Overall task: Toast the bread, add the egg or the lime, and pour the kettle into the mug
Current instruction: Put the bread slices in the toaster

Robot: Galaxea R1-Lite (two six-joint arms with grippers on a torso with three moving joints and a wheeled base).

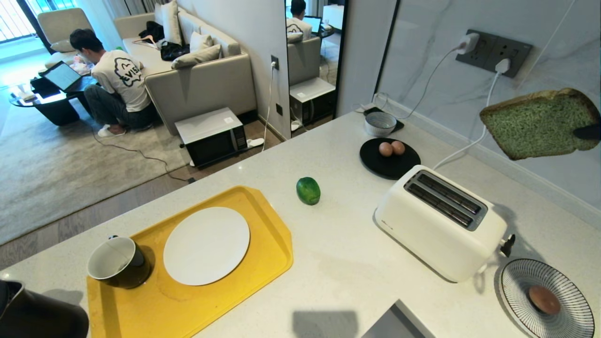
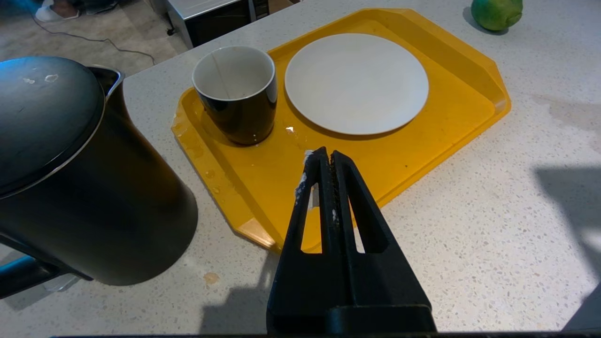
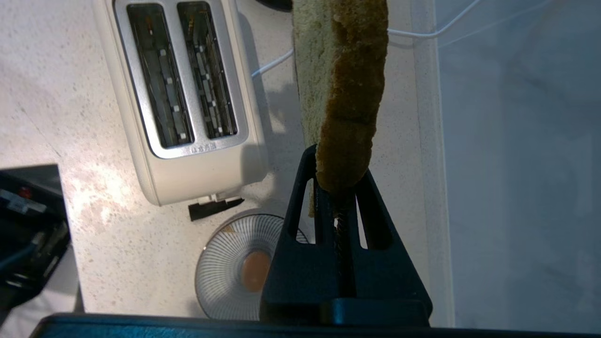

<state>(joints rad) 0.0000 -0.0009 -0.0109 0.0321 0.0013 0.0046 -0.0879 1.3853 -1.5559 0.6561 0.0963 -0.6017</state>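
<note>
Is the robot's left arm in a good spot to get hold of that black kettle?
Probably yes. The left gripper hangs shut and empty over the yellow tray, with the kettle close beside it and nothing between them. It would have to open first, and the handle faces away from it.

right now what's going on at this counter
The right gripper holds the bread up in the air, jaws shut on its crust, above and beyond the toaster, whose two slots are empty. The left gripper hangs shut and idle over the yellow tray with the mug and white plate. The kettle stands beside the tray. The lime lies on the counter, two eggs on a black plate.
</note>
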